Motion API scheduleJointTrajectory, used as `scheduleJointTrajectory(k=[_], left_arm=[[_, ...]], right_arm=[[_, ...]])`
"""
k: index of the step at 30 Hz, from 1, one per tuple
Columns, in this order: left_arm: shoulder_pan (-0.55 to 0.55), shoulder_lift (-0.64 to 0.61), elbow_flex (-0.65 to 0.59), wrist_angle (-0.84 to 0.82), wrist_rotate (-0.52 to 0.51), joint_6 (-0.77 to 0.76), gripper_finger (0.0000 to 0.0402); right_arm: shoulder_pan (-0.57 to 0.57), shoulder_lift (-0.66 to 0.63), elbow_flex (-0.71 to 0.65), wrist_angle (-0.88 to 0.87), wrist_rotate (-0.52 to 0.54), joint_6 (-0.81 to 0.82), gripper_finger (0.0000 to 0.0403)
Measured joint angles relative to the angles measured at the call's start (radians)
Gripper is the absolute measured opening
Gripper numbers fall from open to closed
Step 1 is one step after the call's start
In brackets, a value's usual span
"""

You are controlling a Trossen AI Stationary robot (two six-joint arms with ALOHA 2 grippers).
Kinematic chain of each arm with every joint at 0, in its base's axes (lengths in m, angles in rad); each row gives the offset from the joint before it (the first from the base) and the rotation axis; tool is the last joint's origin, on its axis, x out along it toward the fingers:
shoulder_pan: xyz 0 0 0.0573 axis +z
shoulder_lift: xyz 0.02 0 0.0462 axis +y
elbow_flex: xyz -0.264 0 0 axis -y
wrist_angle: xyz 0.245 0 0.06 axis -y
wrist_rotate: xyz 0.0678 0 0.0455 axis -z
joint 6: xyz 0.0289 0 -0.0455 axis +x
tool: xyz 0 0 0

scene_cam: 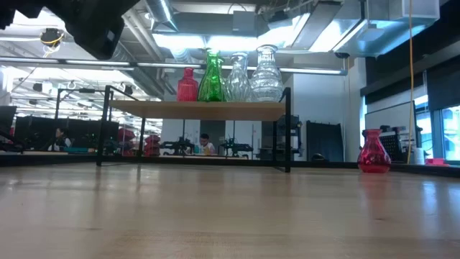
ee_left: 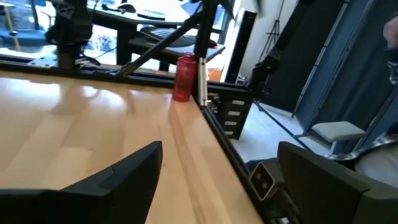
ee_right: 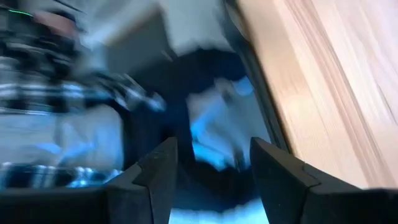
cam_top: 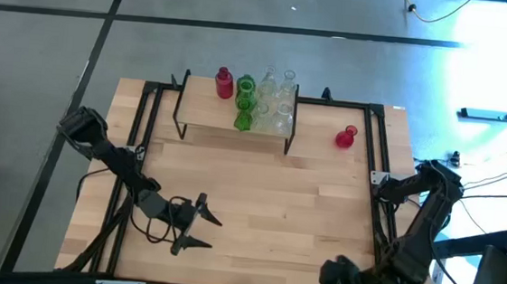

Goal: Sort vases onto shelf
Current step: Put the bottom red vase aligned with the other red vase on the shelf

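From above, the shelf point(cam_top: 210, 111) is standing at the upper middle of the counter point(cam_top: 266, 207), carrying a red vase point(cam_top: 225, 83), two green vases point(cam_top: 246, 91) and clear vases point(cam_top: 284, 99) bunched toward its right end; another red vase point(cam_top: 345, 137) is sitting on the counter right of the shelf; the left gripper point(cam_top: 199, 228) is hovering at lower left, jaws spread and empty; the right gripper point(cam_top: 338, 277) is hanging at the lower right edge.

At counter level, the vases are lining the shelf in the upper middle, the lone red vase point(scene_cam: 374, 152) standing at right.

The left wrist view is showing a different red vase point(ee_left: 184, 77) beyond its open jaws.

The right wrist view is showing its jaws apart, holding nothing.
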Motion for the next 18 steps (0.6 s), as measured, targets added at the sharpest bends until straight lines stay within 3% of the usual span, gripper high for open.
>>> scheduleJointTrajectory(k=[7,11,18], left_arm=[[0.006,0.037,0.046,-0.002,0.003,0.061,0.0312],[0.018,0.037,0.046,-0.006,0.001,0.076,0.0312],[0.022,0.037,0.046,-0.022,0.003,0.076,0.0312]], right_arm=[[0.099,0.034,0.071,-0.355,-0.152,0.427,0.0186],[0.166,0.035,0.055,-0.456,-0.212,0.65,0.0186],[0.215,0.035,-0.019,-0.485,-0.231,0.758,0.0186]])
